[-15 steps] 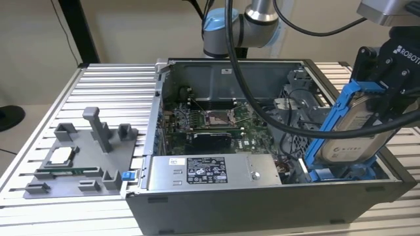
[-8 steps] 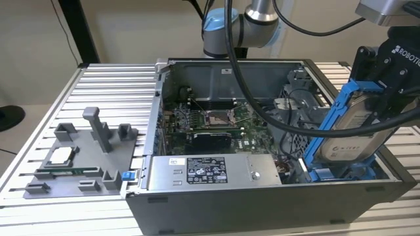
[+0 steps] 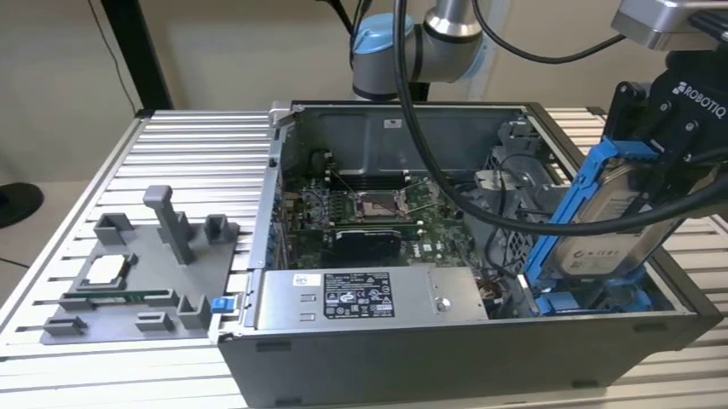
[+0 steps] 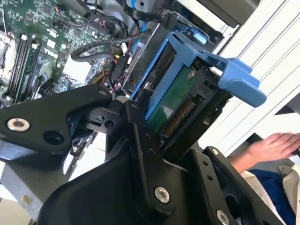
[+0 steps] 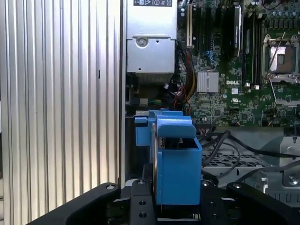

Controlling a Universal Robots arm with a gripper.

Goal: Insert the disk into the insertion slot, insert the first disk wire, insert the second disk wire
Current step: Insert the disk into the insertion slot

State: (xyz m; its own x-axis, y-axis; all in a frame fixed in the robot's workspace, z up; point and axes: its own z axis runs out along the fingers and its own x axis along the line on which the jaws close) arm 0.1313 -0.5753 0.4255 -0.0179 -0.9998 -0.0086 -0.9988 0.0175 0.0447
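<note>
My gripper is shut on the disk, a silver-grey drive with a white label in a bright blue carrier. I hold the disk tilted steeply above the case's corner at the exterior view's right. Its lower end reaches down to the insertion slot, where blue rails show beside perforated grey metal. In the second wrist view my fingers clamp the disk by its sides. The blue carrier stands up from my gripper in the first wrist view. Black cables hang by the bay; which are the disk wires I cannot tell.
The open computer case stands on a slatted aluminium table. Inside lie the motherboard and the grey labelled power-supply box. A grey fixture tray sits at the exterior view's left. A person's hand rests beyond the case.
</note>
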